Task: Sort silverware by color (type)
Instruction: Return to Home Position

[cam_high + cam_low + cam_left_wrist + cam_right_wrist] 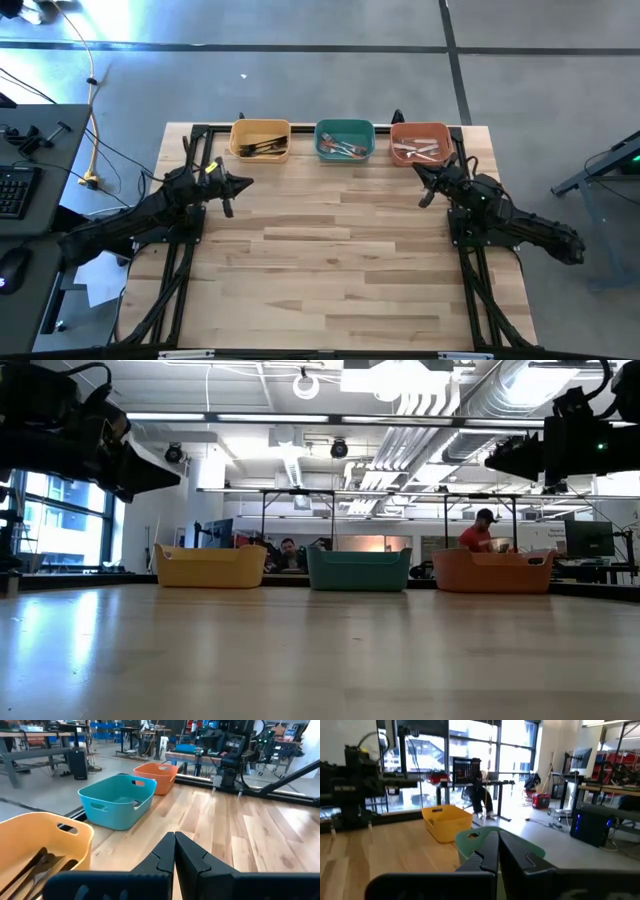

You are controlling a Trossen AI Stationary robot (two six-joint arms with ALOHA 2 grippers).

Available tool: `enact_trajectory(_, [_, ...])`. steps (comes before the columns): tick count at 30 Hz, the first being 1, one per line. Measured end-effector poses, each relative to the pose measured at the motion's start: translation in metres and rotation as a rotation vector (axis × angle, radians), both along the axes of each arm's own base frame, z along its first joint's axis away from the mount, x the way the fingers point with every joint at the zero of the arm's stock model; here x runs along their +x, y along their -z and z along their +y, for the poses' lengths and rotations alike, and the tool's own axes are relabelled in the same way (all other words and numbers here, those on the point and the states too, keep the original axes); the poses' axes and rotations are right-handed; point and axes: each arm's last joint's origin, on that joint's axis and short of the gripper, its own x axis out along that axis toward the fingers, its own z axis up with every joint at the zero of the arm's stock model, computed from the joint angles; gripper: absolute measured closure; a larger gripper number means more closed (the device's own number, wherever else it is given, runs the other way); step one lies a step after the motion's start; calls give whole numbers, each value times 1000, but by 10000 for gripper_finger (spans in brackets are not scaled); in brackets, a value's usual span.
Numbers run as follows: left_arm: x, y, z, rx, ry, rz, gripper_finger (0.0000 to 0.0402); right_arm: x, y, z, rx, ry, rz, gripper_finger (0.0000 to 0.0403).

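Wooden surface [330,240] before us, we see silverware [262,149] in yellow bin [238,138], teal bin [345,127] and orange bin [420,128] at its far edge, left pincer [241,184] and right pincer [424,180] raised nearby, both pinched closed.

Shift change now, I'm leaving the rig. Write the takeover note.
Left gripper shut, empty, raised near the yellow bin. Right gripper shut, empty, near the orange bin. Black-handled silverware lies in the yellow bin, more pieces in the teal bin, white-handled ones in the orange. None shows on the table. Sorting looks done; only parking the arms is left.
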Motion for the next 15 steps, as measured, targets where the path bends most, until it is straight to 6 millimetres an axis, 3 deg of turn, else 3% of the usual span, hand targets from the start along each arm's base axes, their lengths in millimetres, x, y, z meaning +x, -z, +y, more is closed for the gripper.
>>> enact_trajectory(15, [1,2,1,-17,-1,16,402,1,7,-1,38,27,75,403])
